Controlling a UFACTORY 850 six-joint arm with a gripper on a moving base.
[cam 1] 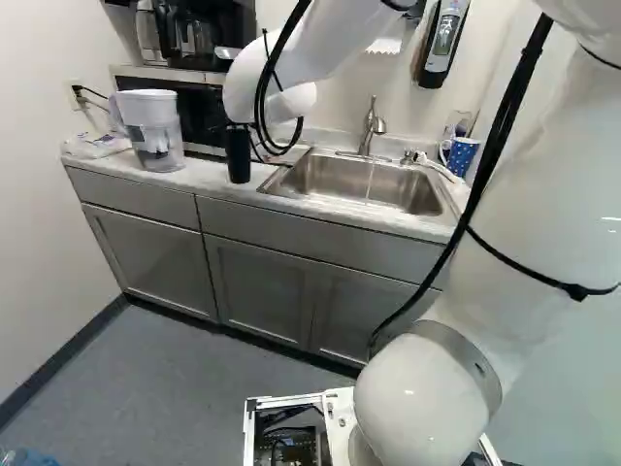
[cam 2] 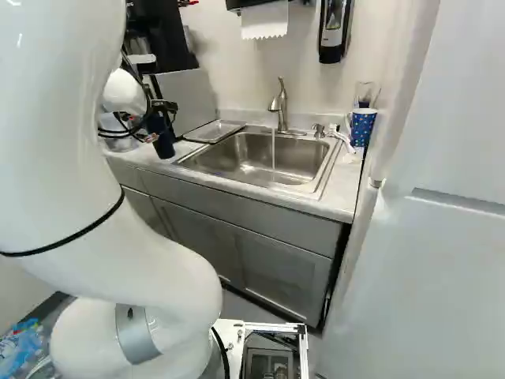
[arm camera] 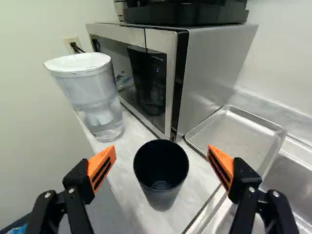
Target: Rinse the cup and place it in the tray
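Black cup (arm camera: pixel 162 193), dark and indistinct inside

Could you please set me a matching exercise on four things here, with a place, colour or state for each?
1. Cup
2. Pitcher
3. Tap
4. Tray

A. Running
B. Between the microwave and the sink
C. Black, ahead of the open gripper
D. Under a white lid

Pairs: 1-C, 2-D, 3-A, 4-B

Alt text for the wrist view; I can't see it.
Black cup upright on the counter, between the open tool's fingers, touching neither. Beyond stand a lidded pitcher and microwave, with a metal tray beside the microwave.
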